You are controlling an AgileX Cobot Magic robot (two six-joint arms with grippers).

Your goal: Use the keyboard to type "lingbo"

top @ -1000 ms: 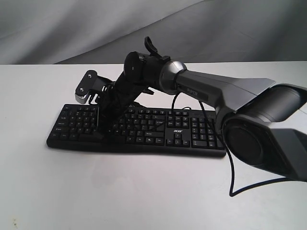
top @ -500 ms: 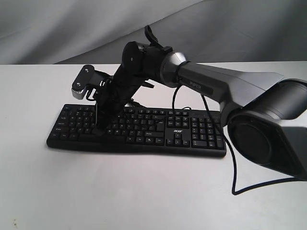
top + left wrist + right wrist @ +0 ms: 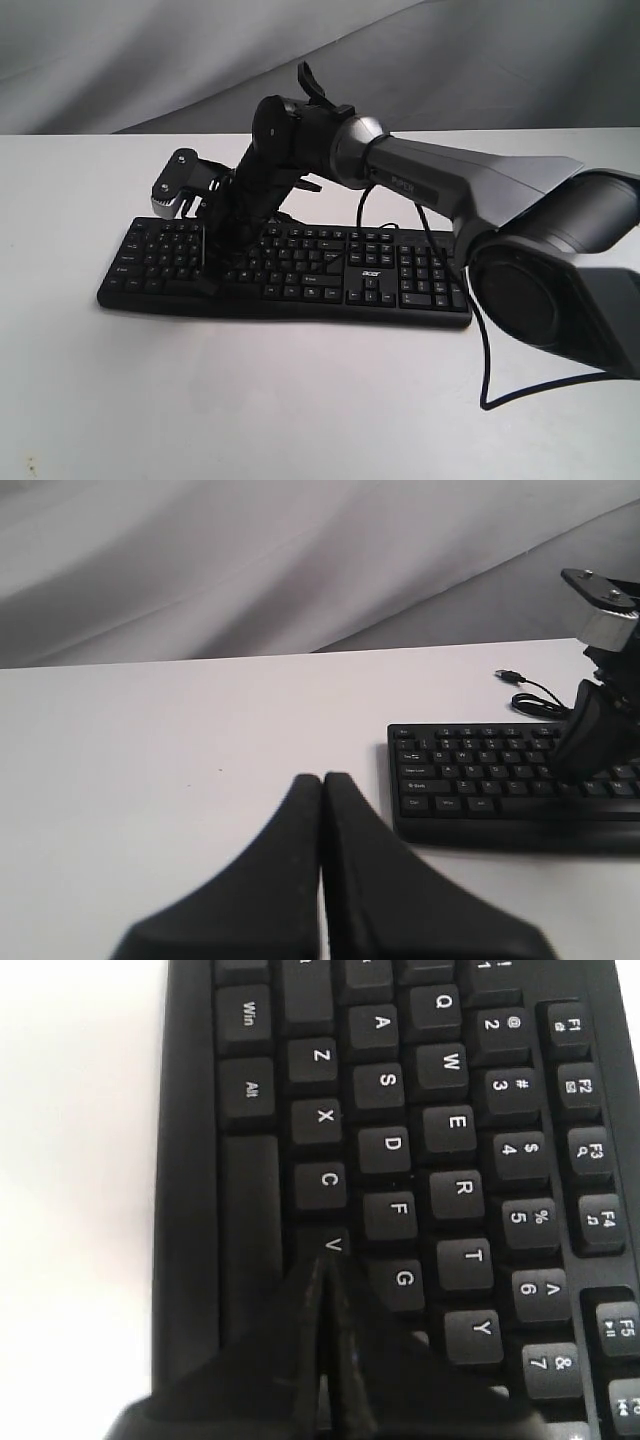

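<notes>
The long, flat black keyboard (image 3: pixel 300 268) with white legends lies across the middle of the white bench (image 3: pixel 100 400). The right tool (image 3: pixel 322 1265), its two black fingers pressed together and holding nothing, points down at the V key (image 3: pixel 333 1245) beside the space bar (image 3: pixel 250 1230). The left tool (image 3: pixel 322 780), likewise closed and empty, hangs over bare bench, apart from the keyboard's end.

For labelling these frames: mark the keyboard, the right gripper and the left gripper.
keyboard (image 3: pixel 330 268), exterior view, on its middle key rows.
right gripper (image 3: pixel 322 1285), right wrist view, at the closed fingertips by the V key.
left gripper (image 3: pixel 322 790), left wrist view, at the closed fingertips.
</notes>
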